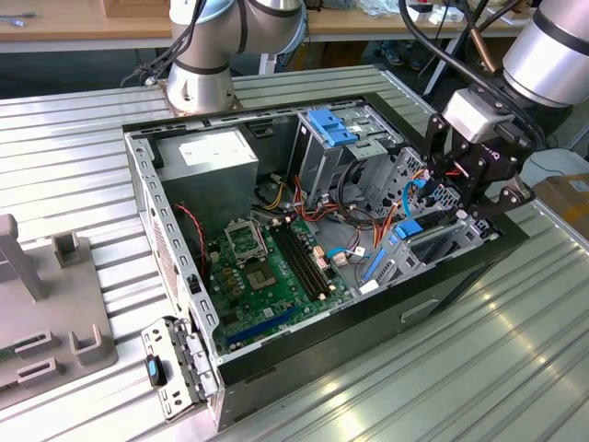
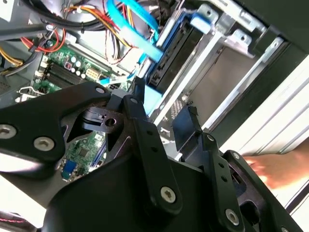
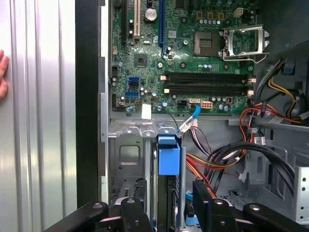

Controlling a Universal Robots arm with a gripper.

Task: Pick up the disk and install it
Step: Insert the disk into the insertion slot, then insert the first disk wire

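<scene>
The disk point(image 3: 168, 159) stands on edge in a slot of the metal drive cage point(image 3: 128, 154), at the corner of the open computer case point(image 1: 368, 341). Its blue carrier tab faces the motherboard point(image 3: 193, 58). In the second wrist view the disk point(image 2: 174, 55) shows as a dark slab framed in blue, sitting between the cage's silver rails.

Your gripper point(image 3: 166, 198) hangs right over that slot with its black fingers point(image 3: 131, 215) partly open. Nothing is held between them, and a gap shows on either side of the disk. In the exterior view the gripper point(image 1: 469, 207) sits above the case's corner, towards the exterior view's right.

Orange, red and black cables run beside the cage. A person's hand point(image 3: 3, 75) rests on the ribbed metal table point(image 1: 479, 368) just outside the case wall.
</scene>
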